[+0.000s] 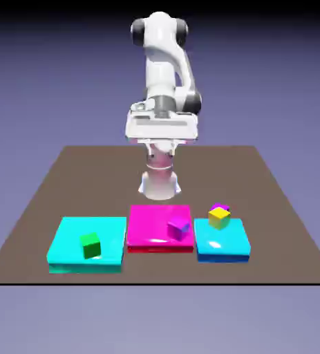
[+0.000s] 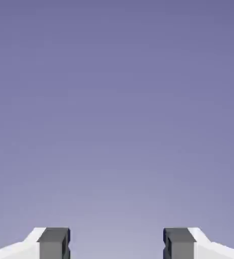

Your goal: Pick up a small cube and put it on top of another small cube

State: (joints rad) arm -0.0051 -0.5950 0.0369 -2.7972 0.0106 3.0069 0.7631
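One small purple cube (image 1: 179,227) sits on the magenta slab (image 1: 148,231), near its right side. A second small purple cube (image 1: 219,207) peeks out just behind the yellow cube (image 1: 219,218), at the far edge of the blue slab (image 1: 224,242). My gripper (image 1: 162,131) hangs high above the table's far half, well away from both cubes. In the hand view the gripper (image 2: 117,244) is open: its two grey fingertips (image 2: 54,244) stand wide apart with only plain backdrop between them.
A green cube (image 1: 90,245) rests on a cyan slab (image 1: 72,238) at the exterior view's left. The three slabs lie in a row near the table's front edge (image 1: 155,282). The robot's base (image 1: 160,183) stands behind the magenta slab.
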